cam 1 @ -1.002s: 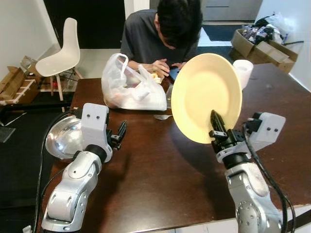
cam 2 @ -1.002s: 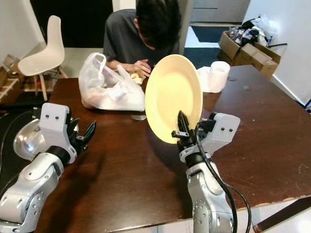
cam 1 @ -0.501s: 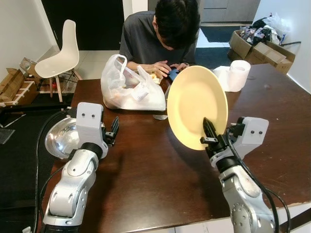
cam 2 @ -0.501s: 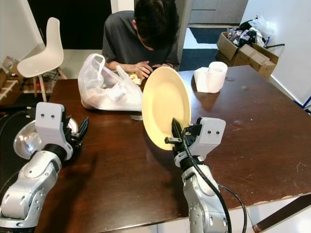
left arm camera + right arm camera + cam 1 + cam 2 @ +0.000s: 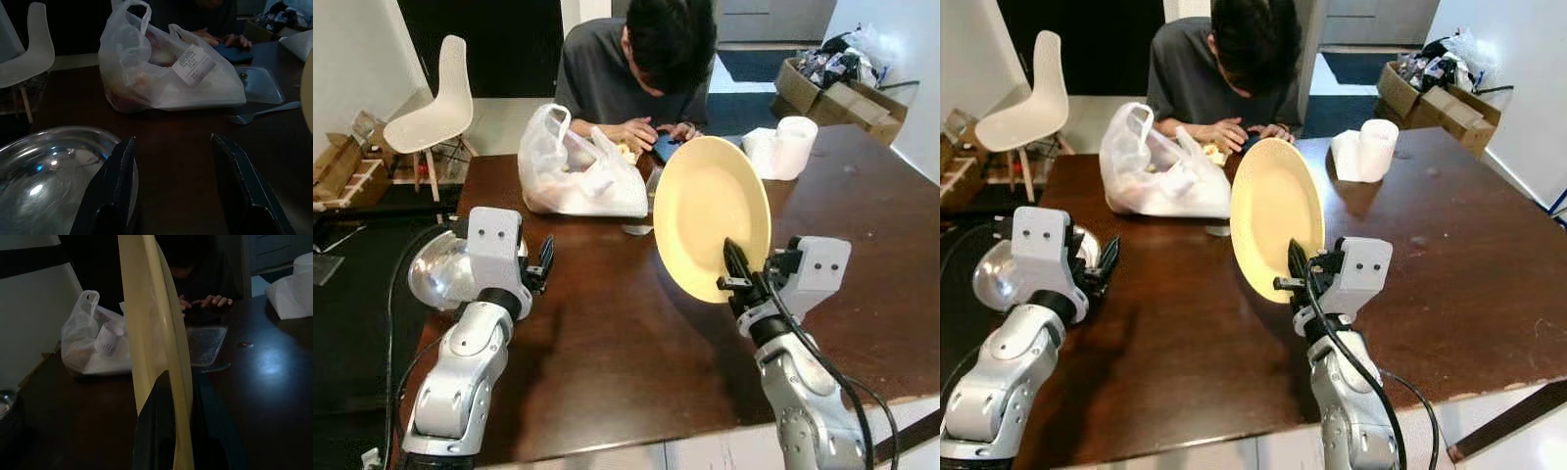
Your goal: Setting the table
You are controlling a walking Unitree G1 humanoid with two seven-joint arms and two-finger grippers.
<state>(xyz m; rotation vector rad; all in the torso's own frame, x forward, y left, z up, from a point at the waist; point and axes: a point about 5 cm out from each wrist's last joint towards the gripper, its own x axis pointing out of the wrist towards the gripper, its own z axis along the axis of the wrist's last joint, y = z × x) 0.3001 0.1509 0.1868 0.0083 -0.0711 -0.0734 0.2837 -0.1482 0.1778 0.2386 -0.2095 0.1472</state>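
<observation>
Gripping the yellow plate (image 5: 712,215) on edge at frame centre, the right gripper (image 5: 736,279) has drawn it slightly nearer the robot than a second ago, not yet set on the table (image 5: 607,333), while the left gripper (image 5: 173,183) hovers wide.

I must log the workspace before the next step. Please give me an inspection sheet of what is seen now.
Surface: dark brown wooden table, bare in front.
Job's things: round pale yellow plate, held on edge above the table.
Clutter: white plastic bag; white paper roll; fork; shiny metal bowl at the left edge.
Grippers: right claw shut on the plate's lower rim; left claw open, holding nothing.
Cables: black cables along both arms.
Surroundings: seated person; white chair; cardboard boxes.
</observation>
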